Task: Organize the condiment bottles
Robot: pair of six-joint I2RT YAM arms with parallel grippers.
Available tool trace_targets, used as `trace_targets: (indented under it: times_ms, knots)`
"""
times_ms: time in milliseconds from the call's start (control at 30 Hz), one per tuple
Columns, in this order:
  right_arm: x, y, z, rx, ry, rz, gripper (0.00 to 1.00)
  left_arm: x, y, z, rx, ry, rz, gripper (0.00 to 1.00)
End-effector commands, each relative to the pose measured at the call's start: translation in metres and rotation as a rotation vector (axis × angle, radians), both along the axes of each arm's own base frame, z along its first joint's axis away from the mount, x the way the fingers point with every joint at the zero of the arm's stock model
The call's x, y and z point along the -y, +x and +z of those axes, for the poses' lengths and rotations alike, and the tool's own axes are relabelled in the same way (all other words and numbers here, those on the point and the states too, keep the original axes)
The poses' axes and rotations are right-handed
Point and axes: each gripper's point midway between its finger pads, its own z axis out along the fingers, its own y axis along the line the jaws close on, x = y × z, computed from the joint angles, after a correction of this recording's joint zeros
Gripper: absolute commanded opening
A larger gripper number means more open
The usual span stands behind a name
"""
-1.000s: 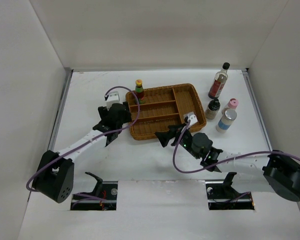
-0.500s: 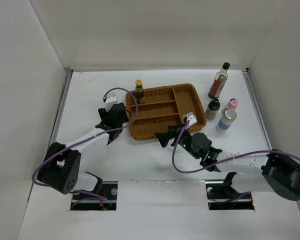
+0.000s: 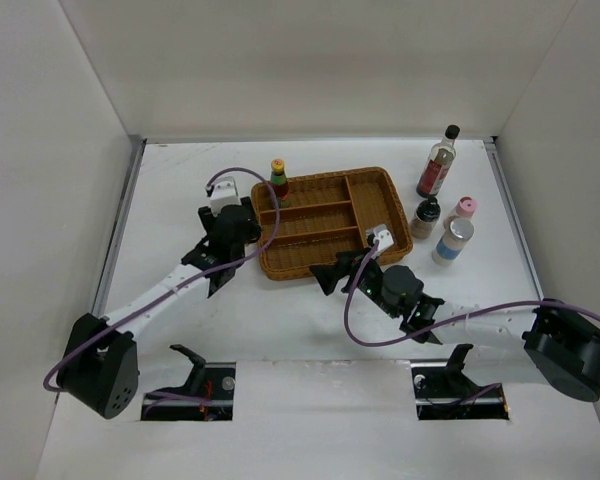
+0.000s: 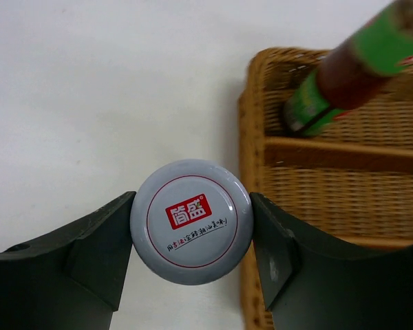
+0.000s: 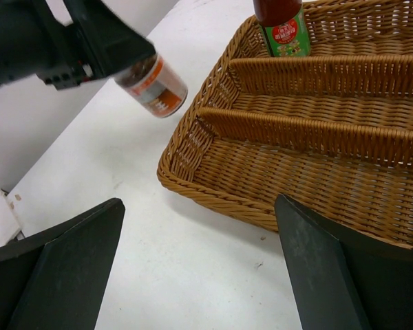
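The left hand point(image 4: 191, 199) is pinching the white-lidded jar point(image 4: 191, 221), one finger pressed against each side of the round lid. It holds the jar just off the left edge of the wicker tray point(image 3: 325, 176), near the tray's far left corner. From the right wrist the jar shows an orange-banded label and hangs tilted in the grip, its base looking clear of the counter point(image 3: 180, 170), though I can't be sure. Compared with a second ago, the left hand has crept slightly toward the tray's far side, and the arm's shoulder joint at the counter's near edge has swung about.

The right hand point(image 3: 332, 272) is spread wide and holds nothing. It sits just outside the tray's front edge and has not moved since the earlier picture.

In the tray's far left compartment the yellow-capped sauce bottle point(image 3: 278, 178) stands upright, as before. Right of the tray the other four are unmoved. The tall clear black-capped bottle point(image 3: 438, 165) is by the far right corner, and the dark shaker point(image 3: 426, 218) is just beside the right edge. The pink-capped jar point(image 3: 463, 212) and the silver-lidded jar point(image 3: 452, 242) stand a little further right.
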Motion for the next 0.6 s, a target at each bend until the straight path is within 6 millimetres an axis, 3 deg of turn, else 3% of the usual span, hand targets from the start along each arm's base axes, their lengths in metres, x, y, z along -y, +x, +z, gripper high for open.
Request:
trace_targets:
  times_ms: [0, 100, 200, 300, 433, 567]
  knots:
    - [-0.003, 0.005, 0.011, 0.014, 0.035, -0.006, 0.96, 0.043, 0.020, 0.078, 0.198, -0.113, -0.084, 0.32]
    - [-0.003, 0.005, 0.013, 0.020, 0.033, -0.004, 0.86, 0.075, 0.024, 0.079, 0.201, -0.128, -0.147, 0.32]
    - [-0.004, 0.005, 0.013, 0.025, 0.027, -0.002, 0.55, 0.093, 0.034, 0.082, 0.219, -0.143, -0.177, 0.32]
    - [-0.005, 0.005, 0.012, 0.019, 0.019, 0.005, 0.39, 0.105, 0.045, 0.085, 0.233, -0.155, -0.191, 0.32]
    - [-0.006, 0.004, 0.012, 0.018, 0.013, 0.009, 0.35, 0.113, 0.058, 0.089, 0.253, -0.171, -0.199, 0.32]
    - [-0.006, 0.004, 0.014, 0.023, 0.020, 0.009, 0.39, 0.115, 0.069, 0.071, 0.222, -0.151, -0.195, 0.32]
